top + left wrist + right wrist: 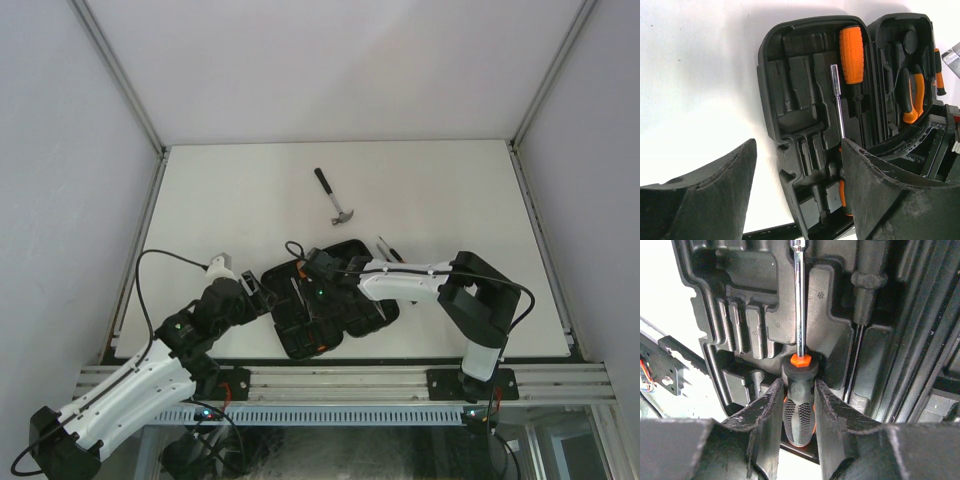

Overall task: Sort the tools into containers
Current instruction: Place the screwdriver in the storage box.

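Note:
The black tool case [372,312] lies open at the near middle of the table. In the right wrist view a long chrome-shafted screwdriver [799,407] rests in a moulded slot of the case [747,277]. My right gripper [799,385] is open, its fingers flanking the black handle with only slivers of gap. My left gripper [799,145] is open wide at the case's left rim [771,100] and holds nothing. An orange-handled screwdriver [852,55] and orange-handled pliers [912,95] sit in slots. The claw hammer [336,198] lies on the table beyond the case.
A slim screwdriver [388,248] lies on the table just right of the case's far corner. Both arms crowd the case, the left gripper [262,290] at its left edge and the right gripper [308,298] above its left half. White walls ring the table.

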Controlling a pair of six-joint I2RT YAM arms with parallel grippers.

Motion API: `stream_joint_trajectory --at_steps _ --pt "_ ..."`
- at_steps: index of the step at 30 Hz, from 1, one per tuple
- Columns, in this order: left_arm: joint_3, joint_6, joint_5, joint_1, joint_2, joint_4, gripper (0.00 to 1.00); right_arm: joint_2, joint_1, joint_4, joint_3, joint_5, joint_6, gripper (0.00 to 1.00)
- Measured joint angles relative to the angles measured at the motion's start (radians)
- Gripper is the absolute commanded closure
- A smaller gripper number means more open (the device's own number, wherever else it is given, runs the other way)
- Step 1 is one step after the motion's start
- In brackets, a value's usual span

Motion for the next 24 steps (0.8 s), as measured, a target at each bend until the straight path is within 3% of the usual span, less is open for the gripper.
stream_joint_trajectory --at_steps 14,24 --pt "0.000 -0.001 -0.003 0.000 0.000 -0.007 0.26 -0.016 0.013 -0.026 0.002 0.016 0.000 0.62" --pt "0.008 0.073 -0.026 0.004 -0.048 -0.062 0.16 -0.215 0.016 -0.073 0.002 0.125 -0.011 0.60"
